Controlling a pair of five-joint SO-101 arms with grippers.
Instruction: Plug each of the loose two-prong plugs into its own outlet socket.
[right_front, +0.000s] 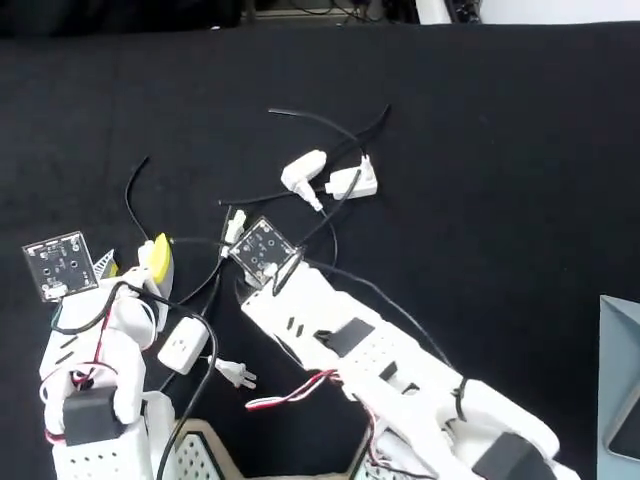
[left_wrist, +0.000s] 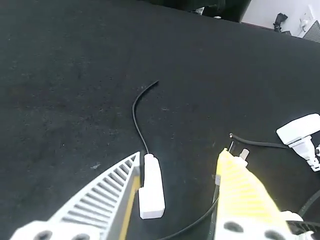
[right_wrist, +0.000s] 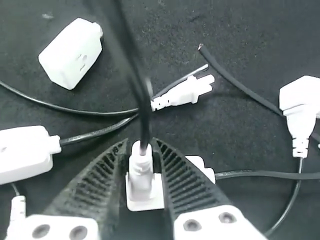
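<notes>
My right gripper (right_wrist: 141, 146) is shut on a white plug (right_wrist: 143, 180) whose black cord runs up towards the camera. It sits mid-table (right_front: 258, 252) in the high view. Near it lie a two-prong plug (right_wrist: 187, 91), a white cube socket (right_wrist: 71, 52) and another socket (right_wrist: 22, 152). My left gripper (left_wrist: 178, 159) is open, one white finger and one yellow finger (left_wrist: 242, 192), with a small white plug body (left_wrist: 151, 189) lying on the cloth between them, untouched. In the high view the left gripper (right_front: 142, 262) is at the lower left.
A socket (right_front: 185, 345) and a pronged plug (right_front: 237, 375) lie between the two arms. Farther back are a white plug (right_front: 305, 170) and a socket (right_front: 355, 182) among tangled black cords. A grey object (right_front: 620, 380) stands at the right edge.
</notes>
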